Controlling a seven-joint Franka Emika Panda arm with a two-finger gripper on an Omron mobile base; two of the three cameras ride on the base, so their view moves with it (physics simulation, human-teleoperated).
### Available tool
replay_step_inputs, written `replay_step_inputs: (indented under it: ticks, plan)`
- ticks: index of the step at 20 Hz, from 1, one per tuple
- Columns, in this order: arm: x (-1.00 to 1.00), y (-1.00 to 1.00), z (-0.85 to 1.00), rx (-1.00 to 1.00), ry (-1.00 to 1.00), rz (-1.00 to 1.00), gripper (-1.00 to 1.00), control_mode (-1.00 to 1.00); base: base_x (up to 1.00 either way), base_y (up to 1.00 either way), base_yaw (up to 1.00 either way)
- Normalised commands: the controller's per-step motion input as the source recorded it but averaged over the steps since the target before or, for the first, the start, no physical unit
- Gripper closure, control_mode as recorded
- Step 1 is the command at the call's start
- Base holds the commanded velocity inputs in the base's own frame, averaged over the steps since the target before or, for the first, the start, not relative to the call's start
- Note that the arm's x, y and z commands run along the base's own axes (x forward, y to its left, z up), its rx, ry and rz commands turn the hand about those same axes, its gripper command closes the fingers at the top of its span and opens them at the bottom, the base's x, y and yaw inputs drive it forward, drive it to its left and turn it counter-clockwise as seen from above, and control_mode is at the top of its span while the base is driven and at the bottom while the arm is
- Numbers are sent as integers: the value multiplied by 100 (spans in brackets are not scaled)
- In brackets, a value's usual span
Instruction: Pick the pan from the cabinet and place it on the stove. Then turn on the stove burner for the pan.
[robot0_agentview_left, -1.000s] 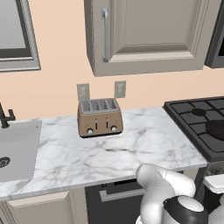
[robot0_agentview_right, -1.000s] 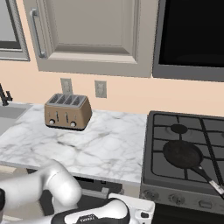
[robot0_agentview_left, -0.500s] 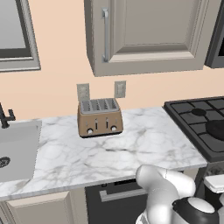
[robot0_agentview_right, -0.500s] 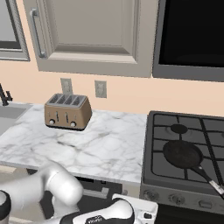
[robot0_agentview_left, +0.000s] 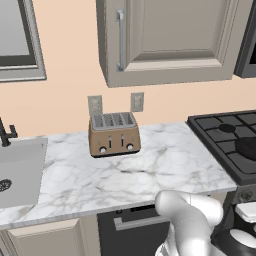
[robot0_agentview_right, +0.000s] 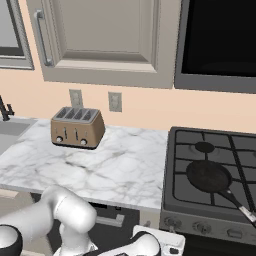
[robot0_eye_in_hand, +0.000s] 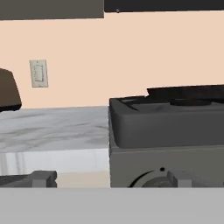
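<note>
The black pan (robot0_agentview_right: 209, 176) lies on the stove (robot0_agentview_right: 200, 200), on a front burner, with its long handle pointing to the front right. Its dark edge also shows in the left base view (robot0_agentview_left: 247, 147). In the hand view the pan (robot0_eye_in_hand: 188, 92) sits on top of the stove (robot0_eye_in_hand: 166, 127). My gripper (robot0_eye_in_hand: 111, 179) is open, low in front of the stove's metal front, with nothing between its fingertips (robot0_eye_in_hand: 43, 177). A round knob (robot0_eye_in_hand: 153, 180) shows just beside the right fingertip. The cabinet (robot0_agentview_right: 100, 40) on the wall has its door shut.
A bronze toaster (robot0_agentview_left: 114, 134) stands at the back of the marble counter (robot0_agentview_left: 165, 170), under two wall outlets. A sink (robot0_agentview_left: 15, 170) lies at the far left. A black microwave (robot0_agentview_right: 220, 45) hangs over the stove. Several knobs (robot0_agentview_right: 202, 227) line the stove's front.
My hand has moved right along the counter's front toward the stove's front. The pan, the toaster and the cabinet door have not moved.
</note>
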Motion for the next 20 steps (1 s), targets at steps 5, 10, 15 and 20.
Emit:
replay_step_inputs:
  ticks: [5, 10, 15, 20]
  plan:
    - [0, -5, -6, 0, 0, 0, -100, -100, 0, 0, 0]
    - [0, 0, -3, 0, 0, 0, -100, -100, 0, 0, 0]
    - [1, 0, -4, 0, 0, 0, -100, -100, 0, 0, 0]
    - [5, 0, -4, 0, 0, 0, -100, -100, 0, 0, 0]
